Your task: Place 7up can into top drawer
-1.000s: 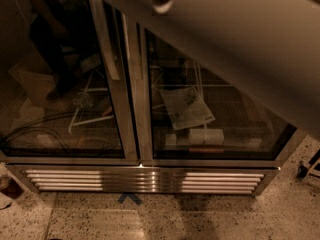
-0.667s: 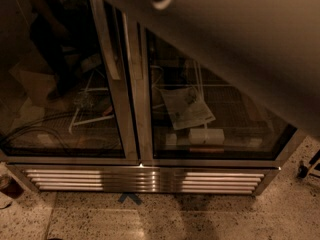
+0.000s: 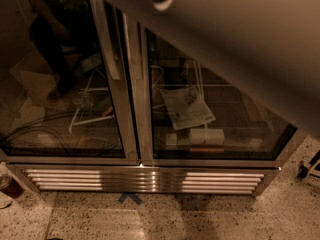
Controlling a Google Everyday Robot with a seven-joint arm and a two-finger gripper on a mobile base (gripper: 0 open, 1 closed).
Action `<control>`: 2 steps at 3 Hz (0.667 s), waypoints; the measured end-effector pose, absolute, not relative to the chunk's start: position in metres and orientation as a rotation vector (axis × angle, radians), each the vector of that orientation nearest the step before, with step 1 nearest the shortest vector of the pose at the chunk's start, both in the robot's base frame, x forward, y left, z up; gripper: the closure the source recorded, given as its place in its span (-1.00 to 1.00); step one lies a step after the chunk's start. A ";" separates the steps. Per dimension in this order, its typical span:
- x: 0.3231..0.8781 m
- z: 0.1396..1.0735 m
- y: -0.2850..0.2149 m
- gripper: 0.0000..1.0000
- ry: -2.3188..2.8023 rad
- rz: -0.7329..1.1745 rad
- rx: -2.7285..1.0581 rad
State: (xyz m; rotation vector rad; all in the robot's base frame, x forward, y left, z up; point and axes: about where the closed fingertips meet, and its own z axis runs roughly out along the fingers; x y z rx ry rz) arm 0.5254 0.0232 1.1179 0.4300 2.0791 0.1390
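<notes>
– Speckled terrazzo floor (image 3: 200,219) fills the bottom of my feed, with a small blue tape arrow (image 3: 130,198) stuck to it. Above that stands a steel-framed, glass-doored cabinet (image 3: 140,109) with a louvred metal grille (image 3: 145,180) along its base.

– Anything different from a second ago?

– Nothing that I can make out. The cabinet, the tape mark and the broad pale robot arm (image 3: 250,39) slanting across the upper right all sit where they did. I judge the rig to be standing idle, so the task has not advanced.

– Where is the gripper?

– The gripper is out of view, somewhere past the edge of the feed. I cannot tell whether it is released, clenched or carrying something.

– And the 7up can?

– I see no can anywhere. Behind the right glass door (image 3: 215,114) lie a printed paper sheet (image 3: 187,108) and, just below it, a small white box (image 3: 206,136). Behind the left glass door (image 3: 60,84) are dark looping cables (image 3: 45,139) and a white wire frame (image 3: 87,115). Reflections muddy the rest.

– The top drawer?

– Not in view either; this is a cabinet with doors, not drawers. My guess is that the base or the camera must turn elsewhere before any placing can start.
</notes>
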 end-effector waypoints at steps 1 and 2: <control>0.525 1.118 0.023 -1.00 2.079 0.139 0.430; 0.525 1.118 0.023 -1.00 2.079 0.139 0.430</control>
